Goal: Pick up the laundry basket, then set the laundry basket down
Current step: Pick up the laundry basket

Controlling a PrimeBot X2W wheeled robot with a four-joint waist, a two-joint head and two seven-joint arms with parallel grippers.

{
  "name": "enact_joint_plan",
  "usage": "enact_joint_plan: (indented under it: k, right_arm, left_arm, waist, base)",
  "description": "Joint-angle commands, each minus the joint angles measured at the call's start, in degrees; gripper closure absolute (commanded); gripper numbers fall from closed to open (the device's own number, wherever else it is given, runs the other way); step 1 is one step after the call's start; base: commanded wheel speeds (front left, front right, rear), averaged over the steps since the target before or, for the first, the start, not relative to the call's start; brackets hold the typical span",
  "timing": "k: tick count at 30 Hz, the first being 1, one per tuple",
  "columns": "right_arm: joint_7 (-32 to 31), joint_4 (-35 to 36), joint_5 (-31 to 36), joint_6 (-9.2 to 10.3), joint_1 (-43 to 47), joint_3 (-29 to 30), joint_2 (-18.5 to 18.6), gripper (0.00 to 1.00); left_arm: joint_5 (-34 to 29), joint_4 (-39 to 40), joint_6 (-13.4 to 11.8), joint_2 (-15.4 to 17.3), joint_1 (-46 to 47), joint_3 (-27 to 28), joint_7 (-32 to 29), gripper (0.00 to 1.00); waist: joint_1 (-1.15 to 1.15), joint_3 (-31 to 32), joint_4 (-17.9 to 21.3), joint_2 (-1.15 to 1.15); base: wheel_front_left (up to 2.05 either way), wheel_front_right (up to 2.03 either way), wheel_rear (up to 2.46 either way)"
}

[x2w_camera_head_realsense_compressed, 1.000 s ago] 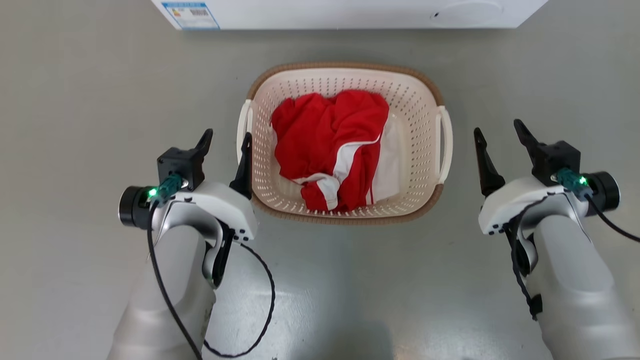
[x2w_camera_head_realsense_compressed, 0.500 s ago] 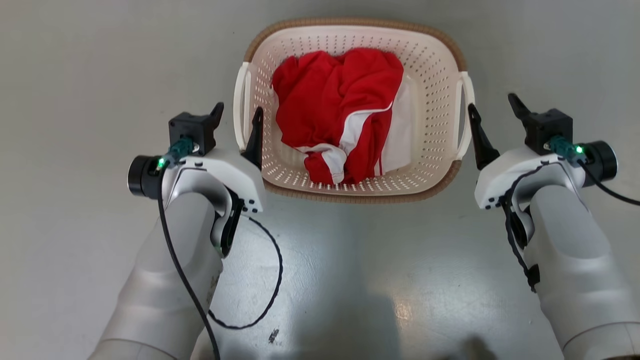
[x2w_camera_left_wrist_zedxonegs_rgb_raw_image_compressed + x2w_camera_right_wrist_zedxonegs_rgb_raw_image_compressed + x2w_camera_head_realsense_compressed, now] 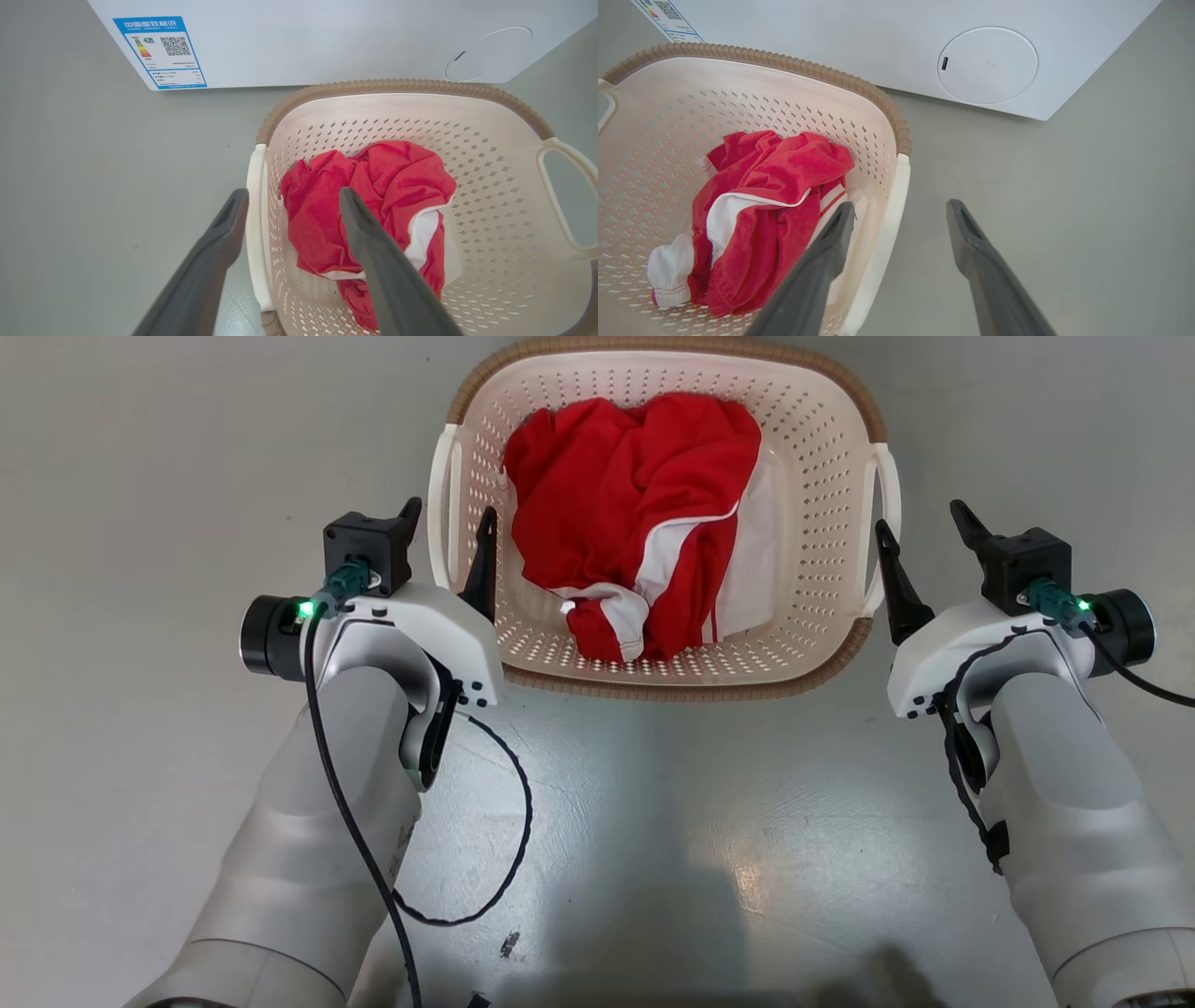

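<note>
1. Laundry basket (image 3: 812,448) sits on the grey floor (image 3: 140,476), close in front of the white washing machine (image 3: 303,37), between the two arms.
2. A crumpled red-and-white garment (image 3: 635,495) lies inside it.
3. The left gripper (image 3: 449,513) has its fingers spread wide. They straddle the left handle (image 3: 439,504), with one finger outside over the floor and the other over the basket's inside.
4. The right gripper (image 3: 919,518) is likewise spread. Its inner finger is at the right handle (image 3: 887,495) and its outer finger is over bare floor.
5. Neither gripper clamps anything. I cannot tell whether the fingers touch the handles.
</note>
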State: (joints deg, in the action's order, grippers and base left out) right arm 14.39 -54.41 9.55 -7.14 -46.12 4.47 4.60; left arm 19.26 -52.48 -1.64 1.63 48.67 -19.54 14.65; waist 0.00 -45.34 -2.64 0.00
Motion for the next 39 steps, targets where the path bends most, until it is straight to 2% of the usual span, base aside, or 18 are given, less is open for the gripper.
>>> enact_joint_plan:
  k: [1, 39]
  right_arm:
    - [0.61, 0.47, 0.21, -0.35, 0.48, -1.07, -0.88, 0.00]
    - [0.61, 1.50, -0.42, -0.35, -3.26, -1.54, -1.52, 0.00]
  left_arm:
    - [0.52, 0.37, -0.50, 1.24, -0.01, 1.04, 0.35, 0.00]
    - [-2.56, -5.89, 0.06, 1.24, 8.42, 4.01, 0.35, 0.00]
  waist:
    - [0.00, -0.21, 0.06, 0.00]
    - [0.00, -8.70, -0.11, 0.00]
  base:
    - [0.00, 0.00, 0.00]
    - [0.00, 0.00, 0.00]
